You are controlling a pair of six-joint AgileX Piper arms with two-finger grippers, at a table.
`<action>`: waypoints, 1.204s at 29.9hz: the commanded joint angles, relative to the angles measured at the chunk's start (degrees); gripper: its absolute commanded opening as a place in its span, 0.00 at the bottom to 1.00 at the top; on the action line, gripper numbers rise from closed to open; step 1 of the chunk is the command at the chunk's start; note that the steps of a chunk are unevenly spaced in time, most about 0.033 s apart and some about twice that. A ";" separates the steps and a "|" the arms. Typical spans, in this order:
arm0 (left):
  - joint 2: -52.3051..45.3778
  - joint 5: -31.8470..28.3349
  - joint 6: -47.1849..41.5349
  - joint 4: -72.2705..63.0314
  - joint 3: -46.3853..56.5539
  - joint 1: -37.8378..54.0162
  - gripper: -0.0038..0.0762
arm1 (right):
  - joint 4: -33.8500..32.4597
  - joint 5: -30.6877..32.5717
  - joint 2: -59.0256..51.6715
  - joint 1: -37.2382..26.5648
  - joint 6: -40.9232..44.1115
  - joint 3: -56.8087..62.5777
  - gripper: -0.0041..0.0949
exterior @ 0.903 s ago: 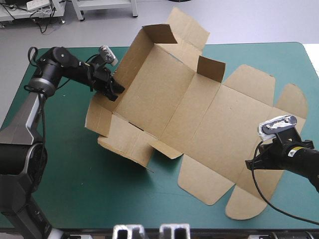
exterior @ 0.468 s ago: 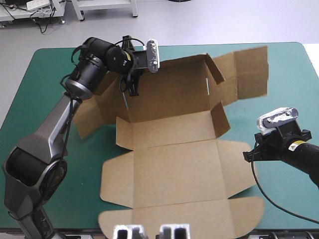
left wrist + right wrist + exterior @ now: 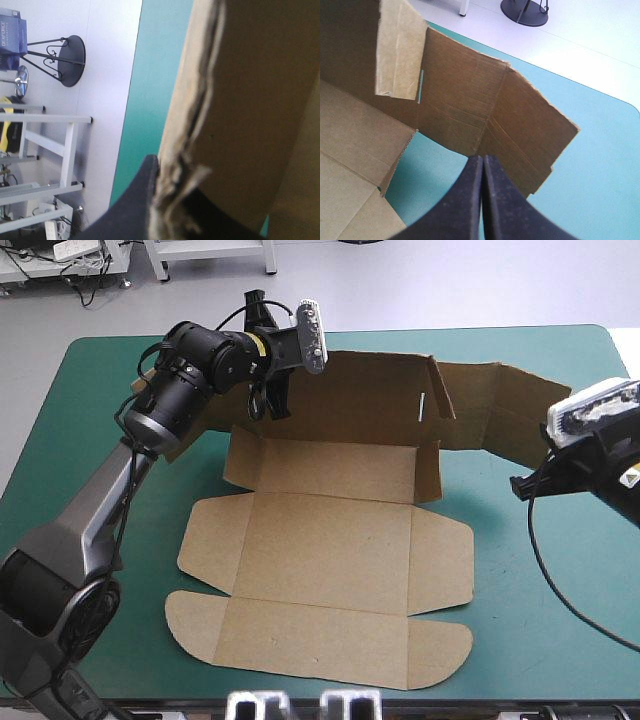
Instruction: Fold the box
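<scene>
On the teal-green cover (image 3: 520, 660), the brown box (image 3: 330, 550) is spread mostly flat mid-table, with its far wall stood up. That wall's left end is pinched by the left gripper (image 3: 272, 408), board clamped between the black fingers. The right gripper (image 3: 482, 161) is seen pressed together, empty, just short of the wall's right flap.

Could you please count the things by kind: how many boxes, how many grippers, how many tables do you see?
Box: 1
Grippers: 2, the left gripper and the right gripper
Table: 1
Total: 4
</scene>
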 commanded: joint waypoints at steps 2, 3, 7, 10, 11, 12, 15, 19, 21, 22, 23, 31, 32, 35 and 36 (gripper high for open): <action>-4.64 -5.13 -12.72 5.43 2.06 -0.21 0.03 | 0.65 -2.13 3.89 0.05 0.55 -4.44 0.02; -4.64 -5.03 -14.65 6.73 2.48 -0.21 0.03 | 0.93 -2.13 4.95 0.05 0.55 -4.73 0.02; -4.61 -4.32 -12.68 7.50 4.91 -0.44 0.03 | 1.33 -3.68 7.63 0.05 -0.09 -5.02 0.02; -4.93 -3.78 -11.52 10.08 7.14 -1.34 0.03 | 1.12 -1.06 9.70 0.05 -0.09 -6.57 0.02; -5.18 -4.11 -11.65 10.88 7.71 -1.66 0.03 | 1.12 -0.18 10.24 0.05 -0.09 -7.29 0.02; -5.31 -5.04 -11.77 12.20 8.56 -1.93 0.03 | 1.12 0.66 10.89 0.05 -0.09 -8.28 0.02; -6.53 -9.18 -12.87 15.72 11.66 -3.32 0.03 | 1.61 1.56 12.86 0.05 -0.09 -11.60 0.02; -8.25 -13.27 -13.64 21.65 16.81 -4.95 0.03 | 4.28 2.15 15.85 0.05 -0.99 -17.00 0.02; -9.52 -16.80 -15.90 26.22 20.03 -5.35 0.03 | 5.93 4.02 17.99 0.05 -2.06 -19.90 0.02; -10.35 -19.46 -17.87 29.44 21.98 -5.35 0.03 | 6.26 4.82 19.18 0.05 -2.22 -21.11 0.02; -11.13 -22.23 -20.59 33.25 23.87 -5.35 0.03 | 6.44 5.97 20.33 0.05 -2.45 -22.99 0.02; -13.91 -31.58 -49.15 68.45 33.91 -5.35 0.03 | 8.72 10.14 29.93 0.05 -1.55 -36.17 0.02; -13.91 -31.45 -51.99 71.24 34.25 -5.24 0.03 | 8.86 10.95 31.40 0.05 -1.11 -38.03 0.02; -13.91 -31.57 -60.42 79.32 35.86 -5.24 0.03 | 9.28 13.65 36.37 0.05 0.13 -43.52 0.02; -13.91 -31.84 -62.75 80.89 36.15 -5.24 0.03 | 9.28 14.67 37.80 0.05 0.49 -45.58 0.02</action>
